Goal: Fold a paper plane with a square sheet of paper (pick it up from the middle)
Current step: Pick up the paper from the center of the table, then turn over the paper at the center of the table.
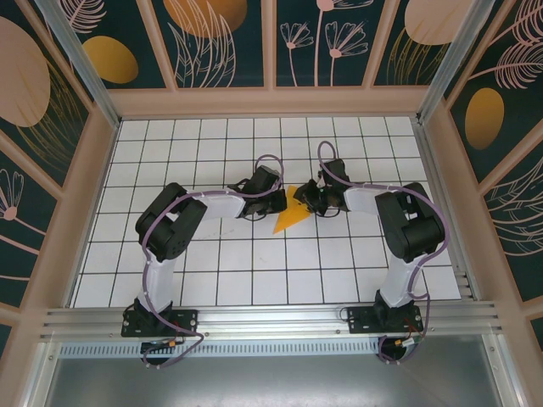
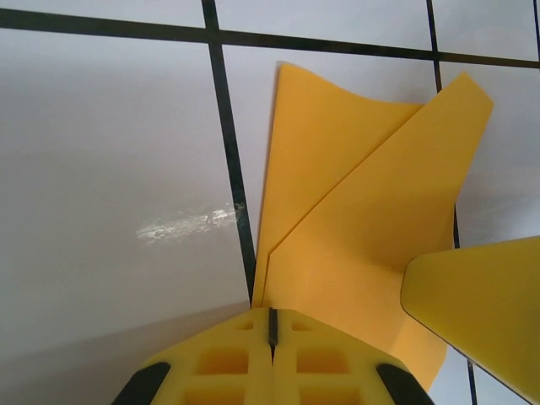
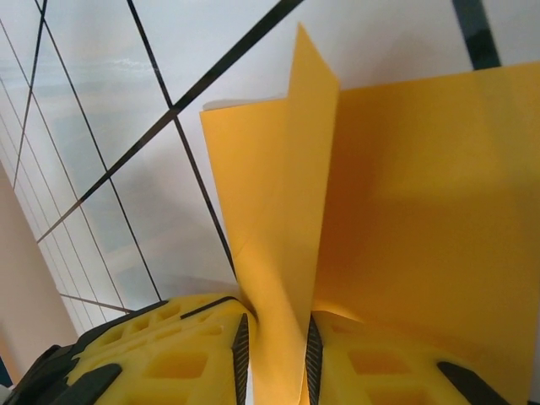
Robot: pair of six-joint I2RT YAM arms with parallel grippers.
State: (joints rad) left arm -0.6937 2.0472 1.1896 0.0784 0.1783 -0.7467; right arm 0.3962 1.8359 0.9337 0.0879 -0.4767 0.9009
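My right gripper (image 3: 277, 337) is closing on a raised flap of the thin orange-yellow sheet of paper (image 3: 405, 211), which lies part-folded just ahead of both my wrists. My left gripper (image 2: 272, 325) is closed tight at the paper's near corner; whether it nips the paper I cannot tell. The sheet looks light, limp and easily torn, so I would grip by the crease. The white gridded table (image 2: 110, 169) gives open room all round.

Looks down on a white table (image 1: 322, 254) ruled into squares by thin black lines. Closes in on three sides with dark teal wall panels (image 1: 348, 42) (painted with pale flowers and orange ovals) set in light wooden frames (image 1: 271, 102). Ends nearest in silver metal rails (image 1: 271, 318) and a grey sheet (image 1: 271, 373).
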